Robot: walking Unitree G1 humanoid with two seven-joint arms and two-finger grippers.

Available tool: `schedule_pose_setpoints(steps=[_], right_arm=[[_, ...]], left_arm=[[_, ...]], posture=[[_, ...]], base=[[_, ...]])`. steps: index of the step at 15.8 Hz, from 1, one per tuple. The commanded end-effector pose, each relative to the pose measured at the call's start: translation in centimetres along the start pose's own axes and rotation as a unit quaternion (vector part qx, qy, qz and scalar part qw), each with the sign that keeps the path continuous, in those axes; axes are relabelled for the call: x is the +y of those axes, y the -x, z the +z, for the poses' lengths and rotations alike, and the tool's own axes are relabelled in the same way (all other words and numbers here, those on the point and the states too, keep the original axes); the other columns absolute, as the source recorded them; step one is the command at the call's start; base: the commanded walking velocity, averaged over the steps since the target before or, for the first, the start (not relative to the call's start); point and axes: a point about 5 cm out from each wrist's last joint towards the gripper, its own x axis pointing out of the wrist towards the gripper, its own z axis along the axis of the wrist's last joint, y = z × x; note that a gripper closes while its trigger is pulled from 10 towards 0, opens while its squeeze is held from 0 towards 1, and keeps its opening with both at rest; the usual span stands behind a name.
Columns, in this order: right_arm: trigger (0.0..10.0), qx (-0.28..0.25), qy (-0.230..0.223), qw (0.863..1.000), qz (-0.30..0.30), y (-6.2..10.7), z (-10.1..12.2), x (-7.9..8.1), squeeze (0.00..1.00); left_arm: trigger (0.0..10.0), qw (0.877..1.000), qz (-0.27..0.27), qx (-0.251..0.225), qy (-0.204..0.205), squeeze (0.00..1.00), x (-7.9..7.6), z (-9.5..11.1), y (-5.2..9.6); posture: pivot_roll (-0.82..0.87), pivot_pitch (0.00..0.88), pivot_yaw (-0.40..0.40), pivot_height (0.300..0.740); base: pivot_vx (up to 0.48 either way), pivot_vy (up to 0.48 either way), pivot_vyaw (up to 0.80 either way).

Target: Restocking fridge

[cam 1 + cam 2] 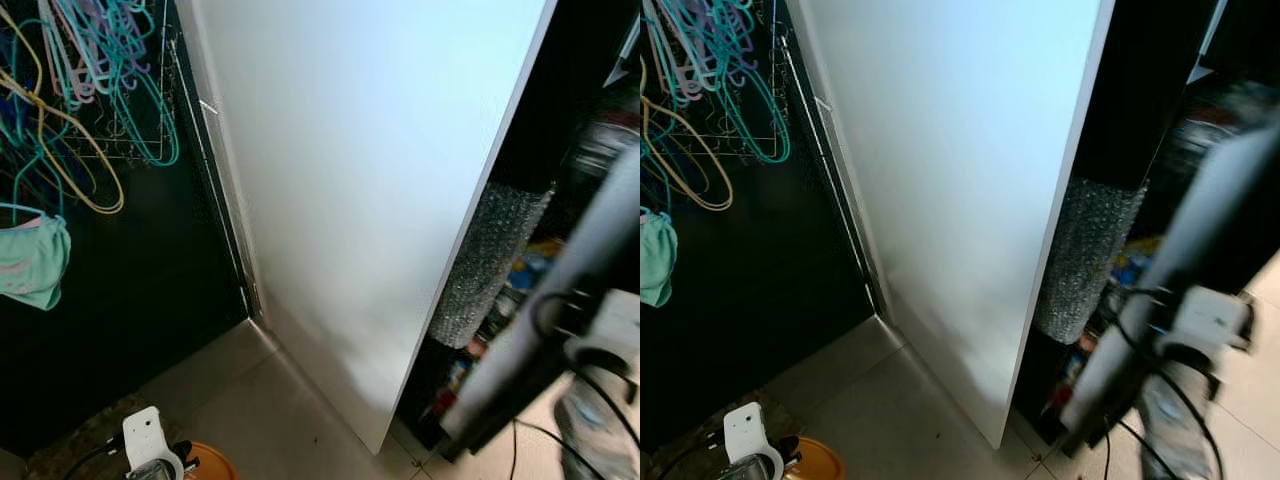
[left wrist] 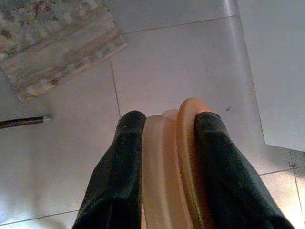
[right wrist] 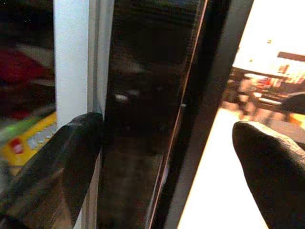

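Facing a tall white door (image 1: 360,200) standing ajar, its edge toward the camera, with dark shelves just behind holding blurred, colourful packages (image 1: 520,270) and a roll of bubble wrap (image 1: 485,265) leaning upright beside the door's edge. Hanging at the left: a cluster of teal and yellow clothes hangers (image 1: 90,70) on a wire rack, against a dark wall.

Gripping, with the left gripper (image 2: 169,126), a stack of orange, translucent rounded pieces (image 2: 171,162), possibly plates or lids seen edge-on; fingers closed snugly on either side, held low above the pale tiled floor (image 2: 167,57) near a patterned mat (image 2: 57,43).

Reaching, with the right gripper (image 3: 167,157), toward the fridge's dark door edge (image 3: 147,95); fingers spread wide apart, holding nothing, one finger (image 3: 66,162) lying just beside the white frame. Showing blurred in the head views, the silver right arm (image 1: 590,260) raised at the fridge's open side.
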Motion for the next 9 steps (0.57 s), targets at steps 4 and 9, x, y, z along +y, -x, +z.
schedule_pose_setpoints(steps=[4, 9], right_arm=[[10.0, 0.125, 0.021, 0.986, -0.105, 1.7, -5.3, -5.6, 0.00], [10.0, 0.320, 0.053, 0.942, 0.088, 6.4, -12.6, -2.6, 0.00]], left_arm=[[10.0, 1.000, -0.002, 0.012, -0.005, 0.00, 0.1, -0.4, 0.0], [10.0, 1.000, -0.005, 0.014, -0.006, 0.00, 0.0, -0.4, 0.0]], posture=[[-0.18, 0.000, 0.039, 0.740], [-0.19, 0.000, 0.039, 0.740]], base=[[0.000, 0.000, 0.00], [0.000, 0.000, 0.00]])
